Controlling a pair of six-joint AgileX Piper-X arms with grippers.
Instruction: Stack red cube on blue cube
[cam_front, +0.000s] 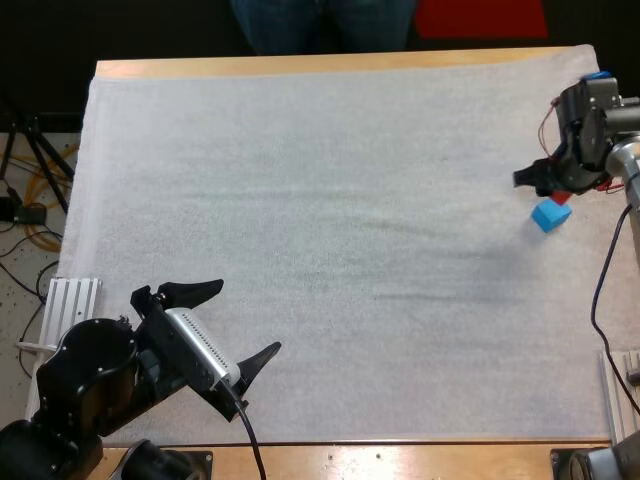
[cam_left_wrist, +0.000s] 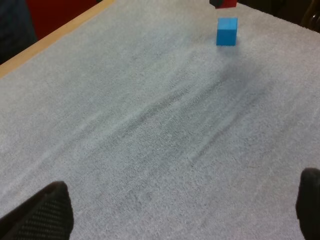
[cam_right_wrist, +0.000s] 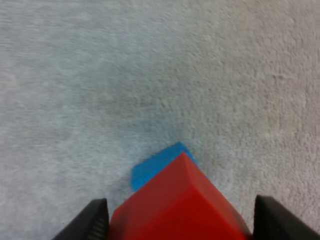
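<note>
A blue cube (cam_front: 551, 215) rests on the white mat (cam_front: 330, 250) near its right side. My right gripper (cam_front: 553, 187) hovers just above and behind it, shut on the red cube (cam_front: 562, 197), which peeks out below the fingers. In the right wrist view the red cube (cam_right_wrist: 180, 205) sits between the two black fingers (cam_right_wrist: 95, 220), and the blue cube (cam_right_wrist: 157, 167) shows on the mat beneath it. My left gripper (cam_front: 240, 325) stands open over the near left of the mat. From the left wrist view the blue cube (cam_left_wrist: 227, 31) lies far off, with the red cube (cam_left_wrist: 226, 3) above it.
A person's legs (cam_front: 320, 25) stand beyond the table's far edge. A white ribbed block (cam_front: 72, 305) lies off the mat's left edge, beside my left arm. The wide middle of the mat is open cloth.
</note>
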